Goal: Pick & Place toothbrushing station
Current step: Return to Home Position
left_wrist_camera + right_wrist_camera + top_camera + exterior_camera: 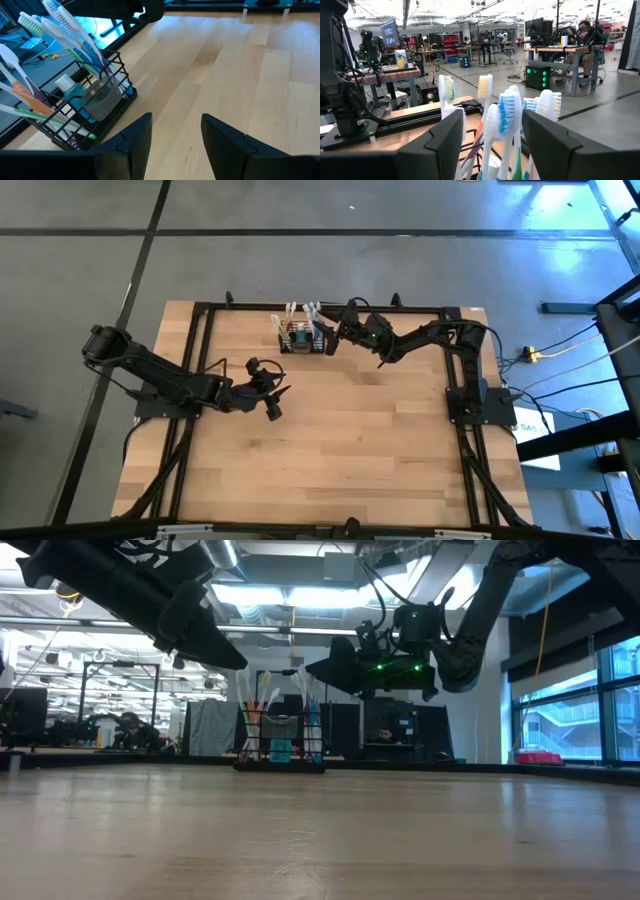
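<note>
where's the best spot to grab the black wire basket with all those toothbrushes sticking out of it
Probably the top wire of the black wire-mesh basket's long wall beside the clear cup, coming down from above at the middle. The plastic toothbrushes stand at both ends, so that wire looks clear of them, and the open grid should let one claw finger slip inside.

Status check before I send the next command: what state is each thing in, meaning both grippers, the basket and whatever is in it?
Basket: upright at the far edge of the table, loaded.
Toothbrushes: standing in the basket, heads up.
Teal tube: upright inside the basket, capped.
Left gripper: open, empty, over bare table.
Right gripper: open, empty, raised next to the basket.
</note>
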`<state>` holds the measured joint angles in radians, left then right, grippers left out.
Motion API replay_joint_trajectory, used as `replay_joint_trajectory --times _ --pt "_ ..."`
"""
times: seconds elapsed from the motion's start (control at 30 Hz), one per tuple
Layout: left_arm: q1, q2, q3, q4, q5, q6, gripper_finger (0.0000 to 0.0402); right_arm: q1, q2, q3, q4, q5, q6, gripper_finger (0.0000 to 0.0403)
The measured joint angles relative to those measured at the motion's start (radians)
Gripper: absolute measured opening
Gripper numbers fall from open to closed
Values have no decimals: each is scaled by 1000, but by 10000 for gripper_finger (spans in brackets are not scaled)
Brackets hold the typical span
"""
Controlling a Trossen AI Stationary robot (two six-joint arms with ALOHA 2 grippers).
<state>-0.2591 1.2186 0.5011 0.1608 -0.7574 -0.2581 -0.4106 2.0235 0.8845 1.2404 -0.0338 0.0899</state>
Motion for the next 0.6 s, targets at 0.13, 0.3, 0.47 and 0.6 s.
replay_joint_trajectory --times 0.13,0.3,0.47,0.6 --pt "0 0 0 0 0 0 166 -5 -6 0 -1 0 5 214" --pt "0 0 0 -8 16 0 166 -10 -32 -1 -11 -3 10 215" --pt "-1 0 0 -8 47 -1 166 -9 -89 -1 -53 -11 7 215" --pt "-1 0 0 -8 49 -9 166 -10 -149 -1 -134 -11 7 215"
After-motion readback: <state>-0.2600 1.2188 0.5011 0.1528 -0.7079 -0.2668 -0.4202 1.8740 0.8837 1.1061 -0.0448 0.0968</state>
